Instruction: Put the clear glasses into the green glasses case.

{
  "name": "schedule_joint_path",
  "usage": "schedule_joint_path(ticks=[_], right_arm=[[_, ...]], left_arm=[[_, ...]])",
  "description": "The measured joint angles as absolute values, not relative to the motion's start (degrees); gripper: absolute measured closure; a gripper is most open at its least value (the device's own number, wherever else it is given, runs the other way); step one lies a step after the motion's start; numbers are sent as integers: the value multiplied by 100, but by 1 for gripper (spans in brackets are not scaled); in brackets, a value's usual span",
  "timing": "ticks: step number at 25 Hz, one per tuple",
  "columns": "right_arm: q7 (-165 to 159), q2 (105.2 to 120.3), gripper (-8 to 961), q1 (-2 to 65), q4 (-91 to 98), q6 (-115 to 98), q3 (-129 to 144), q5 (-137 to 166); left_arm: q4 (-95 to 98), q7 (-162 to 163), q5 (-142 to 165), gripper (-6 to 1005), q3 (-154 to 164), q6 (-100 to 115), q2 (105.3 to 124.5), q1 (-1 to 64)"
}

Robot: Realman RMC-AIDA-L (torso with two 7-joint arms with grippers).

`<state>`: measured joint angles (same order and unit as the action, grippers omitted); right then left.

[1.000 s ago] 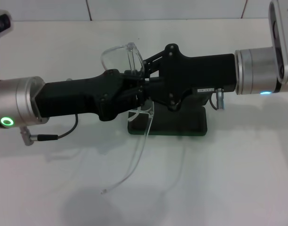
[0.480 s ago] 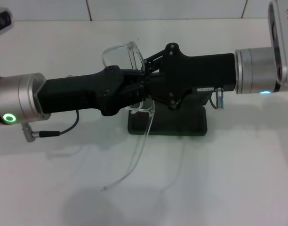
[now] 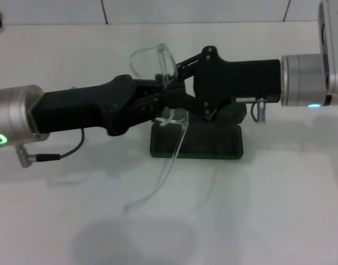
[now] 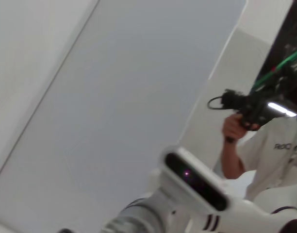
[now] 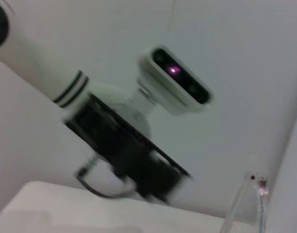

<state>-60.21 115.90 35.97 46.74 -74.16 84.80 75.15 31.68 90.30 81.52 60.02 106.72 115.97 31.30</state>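
Now | 2 grippers: left gripper (image 3: 160, 102), right gripper (image 3: 174, 95) | 1 clear glasses (image 3: 158, 63) | 1 green glasses case (image 3: 196, 144)

One pair of clear glasses (image 3: 158, 83) showing, two thin clear arms hanging from it. One green glasses case (image 3: 196, 144) lying on one white worktop (image 3: 279, 210). Two robot arms reaching in from both sides, so two end effectors: left end effector (image 3: 160, 102) and right end effector (image 3: 177, 88). One person (image 4: 265, 145) appearing in left wrist view, holding one dark device.
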Motion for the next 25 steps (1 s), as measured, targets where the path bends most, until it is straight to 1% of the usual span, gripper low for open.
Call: schedule_joint_path(ticks=[7,14,21,22,25], right_arm=[[-6012,11552,831,3293,4828,-7654,7745,7528],[-6081,11565,830,3050,4808,-9088,6336,7345],[-6094,11546,830,2907,4537,-10068,5697,6579],[-6090,11551,829,2898,4484,-10139,5700,6467],[-6049,11597,829,3015,4223,-10282,5759,6259]], left_arm=[[3231,8937,7838,892,5826,11177,11373,2880],[3229,8619,7854,893,5704,11403,11193,2667],[3227,8200,8047,893,5775,11612,11140,2634],[3229,8154,8090,893,5777,11629,11152,2646],[3232,7964,8336,893,5792,11633,11273,2752]])
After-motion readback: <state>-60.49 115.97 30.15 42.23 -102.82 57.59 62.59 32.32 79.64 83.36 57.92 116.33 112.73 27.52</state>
